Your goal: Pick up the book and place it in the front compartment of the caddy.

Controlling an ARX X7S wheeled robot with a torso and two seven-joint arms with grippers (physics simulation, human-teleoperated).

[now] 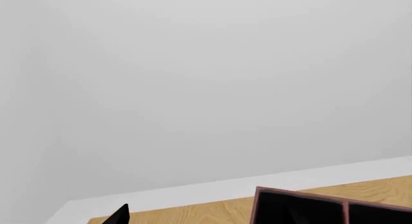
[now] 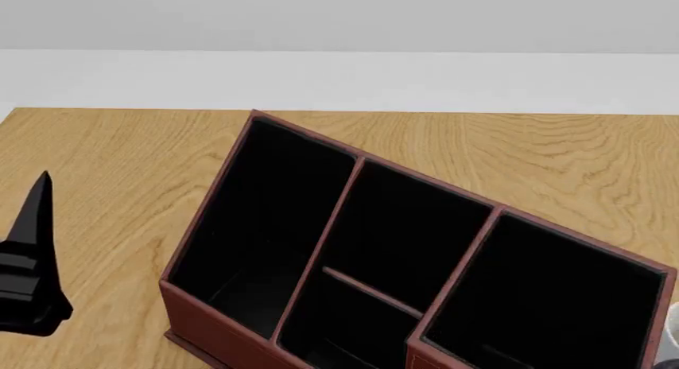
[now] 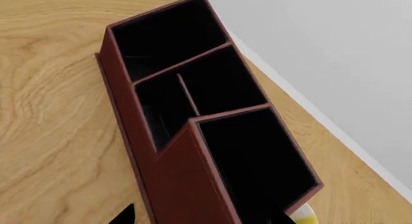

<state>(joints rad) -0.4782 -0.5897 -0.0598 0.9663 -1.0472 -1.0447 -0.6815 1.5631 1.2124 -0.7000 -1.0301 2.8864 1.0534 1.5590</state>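
The caddy [image 2: 424, 258] is a dark red-brown box with a black inside and dividers, standing on the wooden table and empty in every section I can see. It also shows in the right wrist view [image 3: 186, 175] and as a corner in the left wrist view [image 1: 335, 209]. The book is out of view in all frames. My left gripper [image 2: 32, 266] hovers left of the caddy; two black fingertips show at the bottom edge. My right gripper [image 3: 206, 220] is above the caddy's near end wall, two fingertips [image 3: 123, 216] showing, empty.
A white-and-yellow mug [image 3: 306, 215] stands just behind the caddy's end; a sliver of it shows in the head view [image 2: 670, 337]. The table's far edge [image 2: 339, 111] meets a white strip and a grey wall.
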